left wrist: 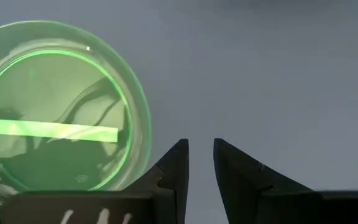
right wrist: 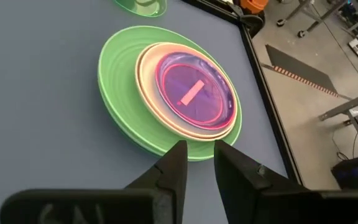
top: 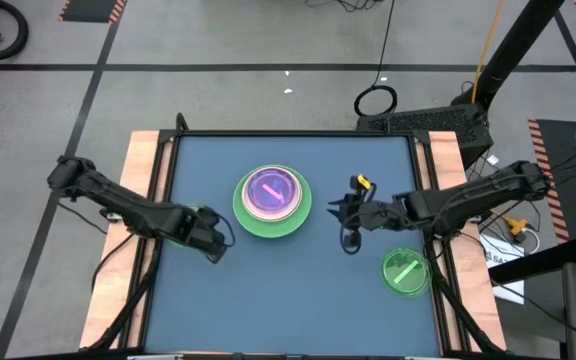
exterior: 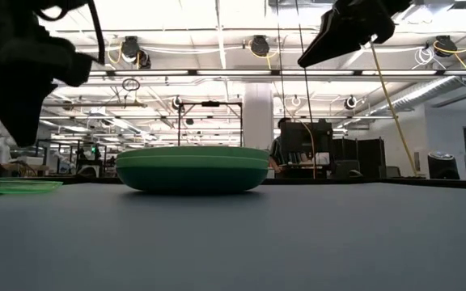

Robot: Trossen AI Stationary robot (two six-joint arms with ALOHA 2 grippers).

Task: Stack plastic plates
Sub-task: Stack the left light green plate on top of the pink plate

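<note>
A stack of plastic plates (top: 272, 200) sits at the table's middle: a large green plate at the bottom, then a cream one, then pink and blue translucent ones; it also shows in the right wrist view (right wrist: 179, 87) and the low view (exterior: 192, 168). A small translucent green plate with a stripe (top: 405, 272) lies flat on the table near the near right corner, apart from the stack; the left wrist view (left wrist: 55, 124) shows another one close, at the table's left edge under my left arm. My left gripper (top: 213, 238) (left wrist: 201, 144) hangs over the table left of the stack. My right gripper (top: 348, 212) (right wrist: 199, 146) hangs right of the stack. Both are empty, fingers nearly together.
The blue table top (top: 288, 300) is bordered by wooden side rails (top: 143, 180) and a black frame. Bare surface lies in front of the stack and along the far edge. Cables and a stand (top: 438, 120) sit on the floor beyond the far right corner.
</note>
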